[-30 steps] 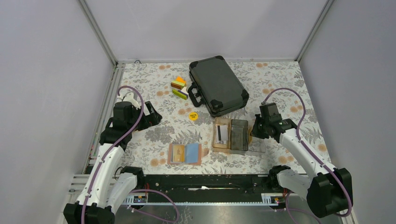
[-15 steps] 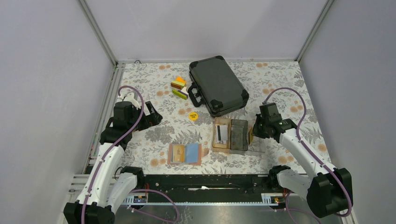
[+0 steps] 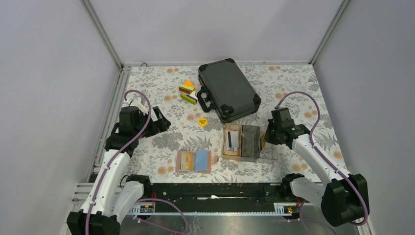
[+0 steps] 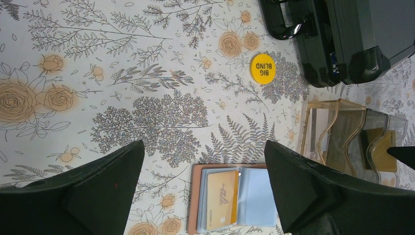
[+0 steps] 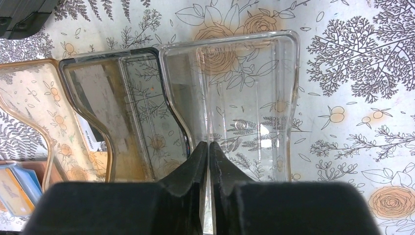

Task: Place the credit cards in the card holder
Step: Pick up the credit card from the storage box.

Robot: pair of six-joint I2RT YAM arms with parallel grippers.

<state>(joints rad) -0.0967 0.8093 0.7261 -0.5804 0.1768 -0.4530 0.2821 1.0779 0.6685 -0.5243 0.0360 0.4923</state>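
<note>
- Low in the centre of the top view, nearest the arm bases, the card holder (image 3: 194,161) lies open and flat on the flowered table (image 3: 161,147). An orange-yellow card (image 3: 185,160) already sits in its left-hand pocket. The blue-grey pocket beside it looks empty.
- Just up and to the right of it stands the compartment tray (image 3: 271,154). A white-grey card (image 3: 232,140) rests in its leftmost compartment and has not been picked up.
- Your right gripper (image 5: 209,147) hangs over the tray's clear compartment at the right end. Its fingers are pressed together and a yellow card is held edge-on between them.
- Over the last second that gripper has stayed practically still. The cards, the tray and the holder have not moved.
- So a new card is already in that gripper. You probably need to keep those fingers shut and lift the yellow card out.
- At centre left, your left gripper (image 4: 204,144) hovers well above the table with its fingers spread wide, holding nothing. The holder is at the lower edge of its view.
- Further up lie a yellow disc (image 3: 202,121), then coloured blocks (image 3: 188,92) and a closed black case (image 3: 227,89).
</note>
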